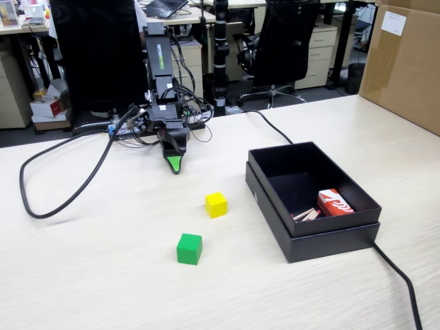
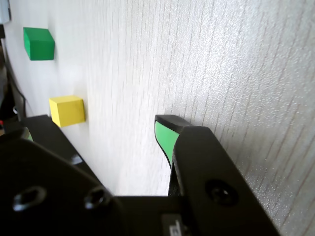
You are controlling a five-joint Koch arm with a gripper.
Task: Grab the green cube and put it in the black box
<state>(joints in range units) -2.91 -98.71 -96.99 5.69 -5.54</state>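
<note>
The green cube (image 1: 189, 248) lies on the pale wooden table, nearer the front than the yellow cube (image 1: 216, 204). The black box (image 1: 330, 240) stands to the right of both cubes. My gripper (image 1: 176, 163) hangs tip-down just above the table at the back, well behind the cubes and touching neither. In the wrist view the gripper (image 2: 96, 129) is open: bare table shows between its green-padded fingertips (image 2: 165, 137). The green cube (image 2: 38, 43) sits far off at upper left there, with the yellow cube (image 2: 67, 110) closer.
Inside the black box lie a red-and-white packet (image 1: 335, 203) and some small sticks. A big brown carton (image 1: 405, 62) stands at the back right. Black cables (image 1: 62, 199) loop across the table's left, and another cable (image 1: 399, 275) runs from the box toward the front right.
</note>
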